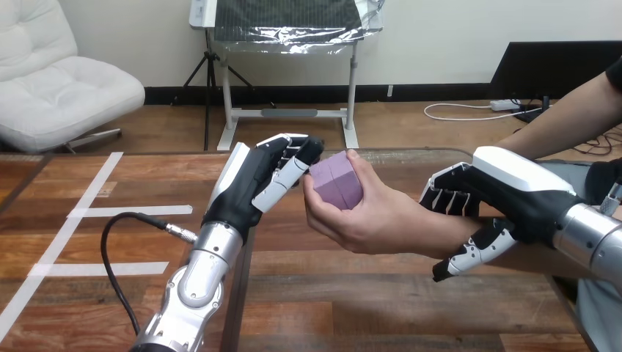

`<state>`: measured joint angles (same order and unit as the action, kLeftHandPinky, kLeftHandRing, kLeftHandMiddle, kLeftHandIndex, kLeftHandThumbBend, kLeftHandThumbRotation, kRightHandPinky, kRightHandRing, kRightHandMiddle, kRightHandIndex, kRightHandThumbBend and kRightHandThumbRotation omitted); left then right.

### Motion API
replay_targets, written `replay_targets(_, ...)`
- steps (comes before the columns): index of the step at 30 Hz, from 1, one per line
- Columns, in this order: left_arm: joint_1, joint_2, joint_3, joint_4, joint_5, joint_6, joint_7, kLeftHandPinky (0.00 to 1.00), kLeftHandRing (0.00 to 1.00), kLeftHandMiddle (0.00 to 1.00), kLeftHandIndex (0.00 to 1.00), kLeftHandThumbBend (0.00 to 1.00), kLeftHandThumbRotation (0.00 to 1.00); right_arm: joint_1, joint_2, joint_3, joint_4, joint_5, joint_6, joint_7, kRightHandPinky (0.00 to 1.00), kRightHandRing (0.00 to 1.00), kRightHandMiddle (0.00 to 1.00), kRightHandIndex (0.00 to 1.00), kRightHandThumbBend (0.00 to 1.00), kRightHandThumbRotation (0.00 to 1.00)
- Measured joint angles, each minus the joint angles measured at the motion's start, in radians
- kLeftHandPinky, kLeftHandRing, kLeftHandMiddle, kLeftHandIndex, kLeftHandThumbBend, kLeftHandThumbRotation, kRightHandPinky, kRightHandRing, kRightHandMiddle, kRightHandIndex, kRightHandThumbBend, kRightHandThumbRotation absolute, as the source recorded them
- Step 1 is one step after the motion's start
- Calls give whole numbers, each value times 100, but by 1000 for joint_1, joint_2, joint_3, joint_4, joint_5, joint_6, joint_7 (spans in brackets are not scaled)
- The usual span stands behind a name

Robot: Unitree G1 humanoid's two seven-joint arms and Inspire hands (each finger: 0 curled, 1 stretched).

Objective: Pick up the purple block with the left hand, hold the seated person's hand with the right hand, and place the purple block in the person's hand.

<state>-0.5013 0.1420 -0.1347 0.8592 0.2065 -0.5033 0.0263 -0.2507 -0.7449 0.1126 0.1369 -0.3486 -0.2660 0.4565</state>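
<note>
A purple block; brown wood-grain table (white tape stripes).

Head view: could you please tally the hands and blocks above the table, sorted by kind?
Robot hands: 2 (left hand, right hand)
person's hand: 1
purple block: 1
Total: 4
</note>
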Motion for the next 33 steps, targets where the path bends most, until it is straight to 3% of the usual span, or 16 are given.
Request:
replay_targets(12,48,-5,1,-52,-5,-32,0,68,76,78,74,84,100,19,-2,-4,-1,-3,-44,-37,58,73,76,80,88,55)
replay_targets(14,61,-5,1,-69,-5,-33,1,69,76,78,75,84,100,23,0,-5,-2,-1,-47,-44,58,73,77,80,88,57)
replay_targets(24,169,-2,8,-215,-3,-36,16,73,83,83,78,78,100,61,35,-27,-3,24,-62,-113,74,90,94,96,97,88)
replay_targets(27,195,0,12,-254,0,-33,24,74,84,84,80,78,100,69,46,-33,-1,36,-72,-127,78,93,97,98,99,95)
replay_targets(33,254,0,26,-340,-2,-32,31,77,86,85,83,74,100,84,62,-46,1,74,-88,-142,81,96,99,100,100,99)
